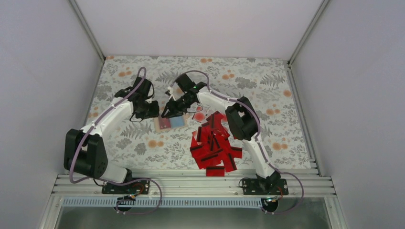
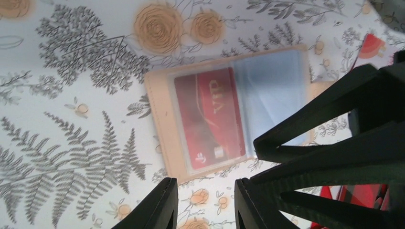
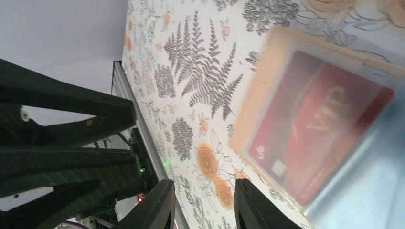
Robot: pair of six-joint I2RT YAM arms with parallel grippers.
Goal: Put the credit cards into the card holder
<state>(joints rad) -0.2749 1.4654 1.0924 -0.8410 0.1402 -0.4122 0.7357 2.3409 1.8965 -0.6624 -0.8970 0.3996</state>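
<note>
arm bases sit at six o'clock in the top view. beyond them the loose credit cards lie in an overlapping red heap on the flowered cloth. the card holder lies open and flat at ten o'clock of the heap. the left gripper hovers at its ten o'clock and the right gripper at its twelve.

from the left wrist, the left gripper's jaws stand a little apart with nothing between them. the card holder lies beyond at twelve o'clock. one red vip card sits in its clear sleeve, and the pale sleeve at three o'clock looks empty.

from the right wrist, the right gripper is likewise parted and holds nothing, with the card holder at two o'clock.

the cards look thin, light, stiff and slick. i judge that one lying flat will be hard to pinch, so a raised edge on top of the heap is the best hold. the holder looks soft and its sleeve floppy. pinning its tan border would likely steady it.
</note>
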